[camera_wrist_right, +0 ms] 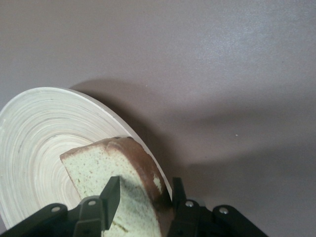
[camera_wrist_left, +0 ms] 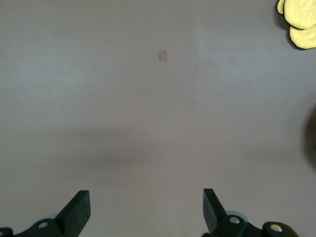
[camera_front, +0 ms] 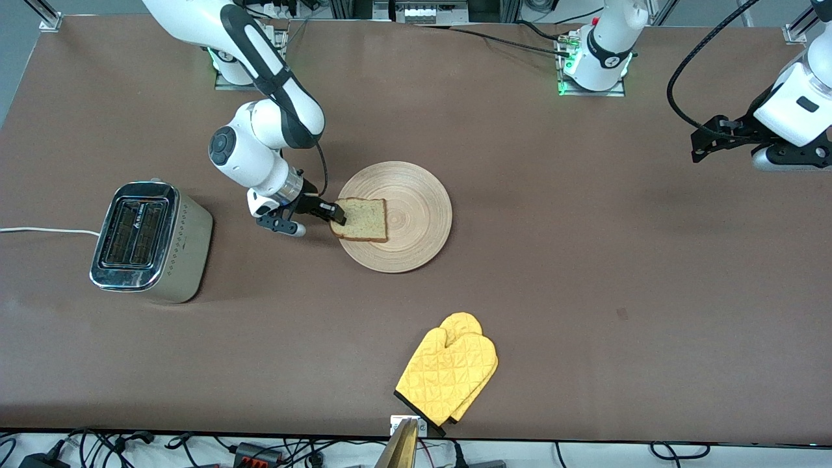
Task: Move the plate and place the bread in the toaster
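The round wooden plate [camera_front: 419, 195] lies mid-table, and the bread [camera_front: 364, 220] rests on it at the edge toward the toaster [camera_front: 146, 240]. My right gripper [camera_front: 337, 213] reaches in low from the toaster's side, closing on the bread's crust edge. In the right wrist view the right gripper [camera_wrist_right: 145, 190] has one finger on the bread's [camera_wrist_right: 108, 163] pale face and the other against the brown crust, over the plate's [camera_wrist_right: 44, 128] rim. My left gripper [camera_front: 697, 146] waits open above bare table at the left arm's end, and the left wrist view shows the left gripper [camera_wrist_left: 145, 207] with nothing between its fingers.
A yellow oven mitt [camera_front: 448, 374] lies near the table's front edge, nearer the front camera than the plate; the left wrist view catches the oven mitt [camera_wrist_left: 298, 22] too. The toaster's white cord [camera_front: 45, 230] runs off the right arm's end of the table.
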